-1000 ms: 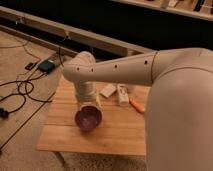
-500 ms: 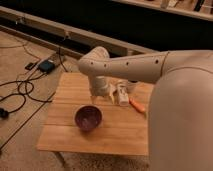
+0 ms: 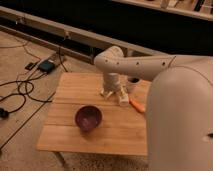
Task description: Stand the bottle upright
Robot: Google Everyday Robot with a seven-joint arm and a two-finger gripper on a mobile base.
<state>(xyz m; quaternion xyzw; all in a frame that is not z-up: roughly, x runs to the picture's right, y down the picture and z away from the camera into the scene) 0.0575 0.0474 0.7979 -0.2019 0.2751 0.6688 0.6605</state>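
Since the frame a second ago, the white arm [image 3: 135,65] has swung off the purple bowl [image 3: 88,118] and toward the far right part of the wooden table [image 3: 75,142]. Compared with half a second ago, its elbow sits a bit further right and the wrist points straight down. The gripper [image 3: 114,95] is now well above the tabletop with its fingers spread apart and nothing pinched between them.

The bottle [image 3: 123,98] lies on its side on the table, not upright, lower than the gripper's finger on the side nearer the robot body. Can't tell whether that finger touches it. The bottle is in about the same spot as before. The orange carrot-like piece [image 3: 136,105] is just beside the bottle, on the side toward the robot's body, unmoved. The bowl is also unmoved, well apart from the gripper toward the near edge of the table, and is now fully uncovered where the arm overlapped it a second ago. A small pale object with a dark top [image 3: 133,81] stands just behind the gripper; can't tell what it is. Cables [image 3: 20,92] lie on the floor left of the table, same as before.
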